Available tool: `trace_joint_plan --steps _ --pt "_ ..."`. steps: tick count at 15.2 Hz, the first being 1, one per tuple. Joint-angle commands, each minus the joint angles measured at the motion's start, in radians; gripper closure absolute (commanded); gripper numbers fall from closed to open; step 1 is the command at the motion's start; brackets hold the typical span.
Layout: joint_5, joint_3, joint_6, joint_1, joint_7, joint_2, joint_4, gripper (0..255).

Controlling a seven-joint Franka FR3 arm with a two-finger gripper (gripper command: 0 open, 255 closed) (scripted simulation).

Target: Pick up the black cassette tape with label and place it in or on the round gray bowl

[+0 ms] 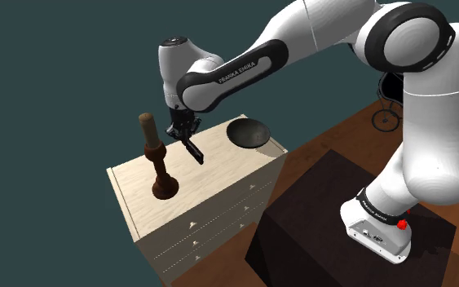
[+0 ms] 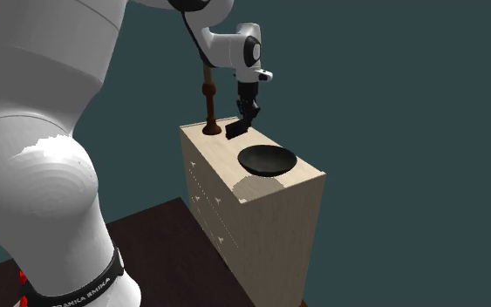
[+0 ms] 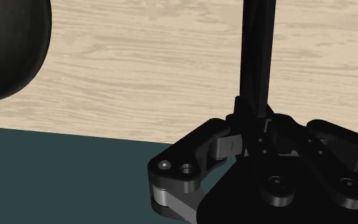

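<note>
Gripper (image 1: 184, 133) is closed on the tape (image 1: 194, 152), pinching its upper end so that the black slab hangs from the fingers over the dresser (image 1: 219, 169). In the shoulder view the tape's long axis runs down and slants right, its lower end pointing toward the dresser's front edge. The wrist view shows the tape (image 3: 259, 57) edge-on, a thin dark strip running straight out from between the clasped fingers (image 3: 225, 145). It looks lifted just off the wood, though the low end sits so near the top that I cannot be sure it is clear. The coming move turns on the bowl's side. It stands to the right of the gripper in the shoulder view, near the dresser's right edge, and near the hand rather than beneath it. In the second exterior view the bowl (image 2: 267, 160) lies nearer the camera than the tape (image 2: 235, 130). It is round, dark and holds nothing. A brown candlestick (image 1: 159, 159) stands left of the gripper, away from that path.
</note>
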Motion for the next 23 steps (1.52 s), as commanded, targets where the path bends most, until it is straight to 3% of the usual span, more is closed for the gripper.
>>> trace_joint_plan --steps 1,7,8,9,10,11,23 --pt "0.006 0.004 -0.019 -0.003 -0.003 -0.016 0.003 255" --pt "0.017 0.01 -0.061 -0.007 -0.011 -0.043 0.02 255" --pt "0.017 0.01 -0.061 -0.007 -0.011 -0.043 0.02 0" --pt "-0.073 -0.023 0.094 0.044 0.155 -0.143 -0.139 0" --pt "-0.211 -0.074 0.213 0.122 0.369 -0.216 -0.262 0" --pt "-0.343 -0.121 0.269 0.191 0.553 -0.253 -0.328 0" --pt "-0.39 -0.147 0.33 0.192 0.582 -0.171 -0.31 0"
